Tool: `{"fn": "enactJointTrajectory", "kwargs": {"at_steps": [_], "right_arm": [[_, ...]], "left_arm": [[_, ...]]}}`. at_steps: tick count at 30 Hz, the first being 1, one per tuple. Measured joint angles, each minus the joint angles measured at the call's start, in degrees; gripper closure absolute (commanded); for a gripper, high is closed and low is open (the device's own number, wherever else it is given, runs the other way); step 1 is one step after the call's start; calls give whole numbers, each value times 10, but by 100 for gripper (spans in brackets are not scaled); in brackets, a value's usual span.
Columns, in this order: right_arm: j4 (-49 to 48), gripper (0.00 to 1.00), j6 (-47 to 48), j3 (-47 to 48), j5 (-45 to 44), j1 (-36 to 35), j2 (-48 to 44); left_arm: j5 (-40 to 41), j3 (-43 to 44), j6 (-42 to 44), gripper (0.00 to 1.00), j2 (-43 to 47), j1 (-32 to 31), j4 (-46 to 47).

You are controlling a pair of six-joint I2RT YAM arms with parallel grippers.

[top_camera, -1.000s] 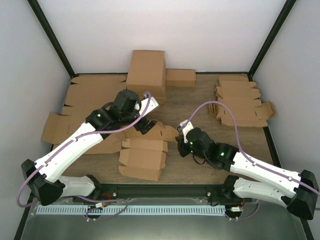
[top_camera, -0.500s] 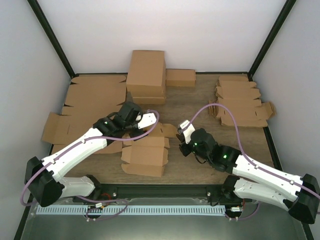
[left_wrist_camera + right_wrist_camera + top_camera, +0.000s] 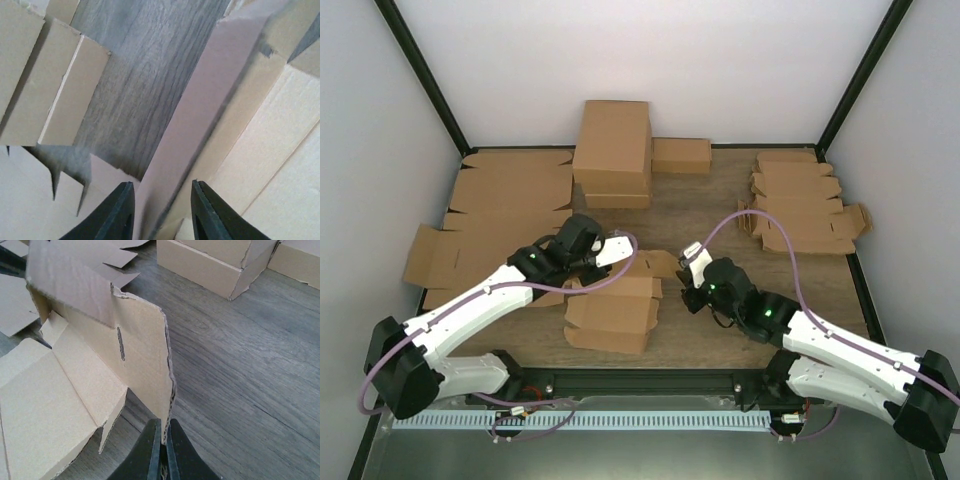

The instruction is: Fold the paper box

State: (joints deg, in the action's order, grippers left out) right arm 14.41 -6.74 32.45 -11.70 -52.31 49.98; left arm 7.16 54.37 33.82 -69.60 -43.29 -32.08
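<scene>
Now left gripper sits nearer, on the paper box, jaws narrowing but apart astride a raised flap. Right gripper pinches the right-hand flap tight. A two-handed fold looks imminent.

One partly folded paper box is counted on one wooden table. Three closed boxes are seen at the far edge: one tall box, one low box at its foot and one small box beside it. Flat blanks are laid in two heaps, the left heap and the right heap; the sheets in them cannot be counted. Two arms are seen, the left arm and the right arm.
</scene>
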Motion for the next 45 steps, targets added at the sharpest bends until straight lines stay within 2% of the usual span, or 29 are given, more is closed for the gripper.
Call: {"fn": "enactJointTrajectory", "kwargs": {"at_steps": [3,10,16,21,27,32,45], "right_arm": [[-7,99,-3,0,3,5,1],[-18,99,-17,-10,3,16,18],[-85,97,-49,-59,0,21,22],[-146,95,-73,-110,-5,23,27],[-165,93,-92,-113,-8,23,69],[-185,88,-118,-115,-5,23,74],[-229,85,-163,-143,21,23,91]], "left_arm": [[-2,0,-8,79,-5,-4,2],[17,7,-48,96,-51,-27,4],[70,28,-108,96,-96,-60,9],[165,39,-159,96,-141,-123,12],[250,58,-212,92,-199,-179,1],[251,71,-251,89,-220,-202,-1],[233,78,-305,89,-220,-228,-6]]}}
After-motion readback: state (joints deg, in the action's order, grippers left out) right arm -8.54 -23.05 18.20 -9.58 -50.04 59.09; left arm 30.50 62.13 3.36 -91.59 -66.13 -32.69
